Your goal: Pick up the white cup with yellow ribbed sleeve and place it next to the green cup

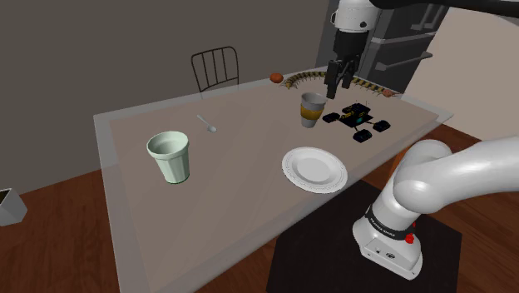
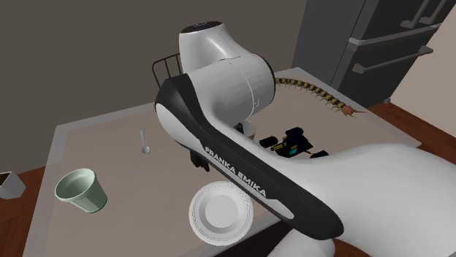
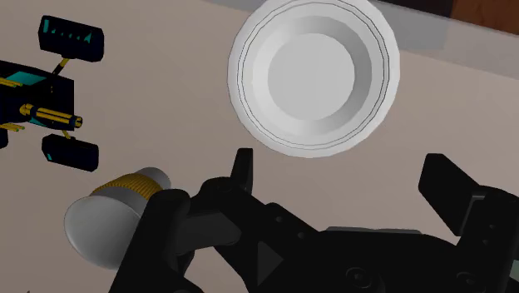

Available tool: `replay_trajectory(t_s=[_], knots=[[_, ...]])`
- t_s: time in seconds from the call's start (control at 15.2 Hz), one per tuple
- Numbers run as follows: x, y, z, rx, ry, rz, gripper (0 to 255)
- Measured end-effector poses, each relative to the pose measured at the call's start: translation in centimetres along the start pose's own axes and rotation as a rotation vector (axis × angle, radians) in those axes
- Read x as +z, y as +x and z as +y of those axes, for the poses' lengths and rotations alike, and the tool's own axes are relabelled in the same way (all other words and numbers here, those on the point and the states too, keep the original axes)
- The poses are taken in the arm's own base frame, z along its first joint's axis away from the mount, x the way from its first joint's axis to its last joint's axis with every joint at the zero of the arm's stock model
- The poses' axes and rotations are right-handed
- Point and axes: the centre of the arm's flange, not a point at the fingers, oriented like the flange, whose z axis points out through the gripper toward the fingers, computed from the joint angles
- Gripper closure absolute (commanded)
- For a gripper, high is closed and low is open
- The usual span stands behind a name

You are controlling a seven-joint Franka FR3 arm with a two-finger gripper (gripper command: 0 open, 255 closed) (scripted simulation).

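The white cup with a yellow ribbed sleeve [image 1: 312, 109] stands upright on the table toward its far right in the shoulder view. My gripper [image 1: 338, 87] hangs just above and a little right of the cup, open and empty. In the wrist view the cup [image 3: 112, 216] lies outside the fingers, beside one fingertip [image 3: 241, 166]. Bare tabletop shows between the two fingers of the gripper [image 3: 343, 179]. The pale green cup [image 1: 170, 156] stands upright well to the left, near the table's front left; it is also at the lower left of the second exterior view [image 2: 82, 190].
A white plate [image 1: 314, 169] lies in front of the sleeved cup. A black toy car [image 1: 358, 121] sits just right of that cup. A spoon [image 1: 207, 124] lies mid-table. A centipede-like toy [image 1: 299, 79], an orange object [image 1: 276, 78], a chair [image 1: 215, 68] and a fridge [image 1: 407, 42] are at the back.
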Motion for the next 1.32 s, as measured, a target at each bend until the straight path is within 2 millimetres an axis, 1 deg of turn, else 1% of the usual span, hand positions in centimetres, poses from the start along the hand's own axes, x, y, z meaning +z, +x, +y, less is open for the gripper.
replay_trajectory(t_s=[0.07, 0.2, 0.4, 0.53, 0.59, 0.66, 0.99, 1.32], knots=[[0.0, 0.0, 0.0, 0.0, 0.0, 0.0, 0], [1.1, 1.0, 0.7, 0.001, -0.006, 0.001, 0], [2.5, 3.2, 2.5, 0.004, -0.019, 0.007, 0], [4.1, 4.5, 3.7, 0.006, -0.028, 0.009, 0], [4.5, 5.6, 4.5, 0.007, -0.033, 0.012, 0], [5.4, 6.3, 5.3, 0.008, -0.038, 0.013, 0], [9.0, 10.5, 9.2, 0.012, -0.062, 0.022, 0], [11.9, 14.4, 12.9, 0.017, -0.086, 0.033, 0]])
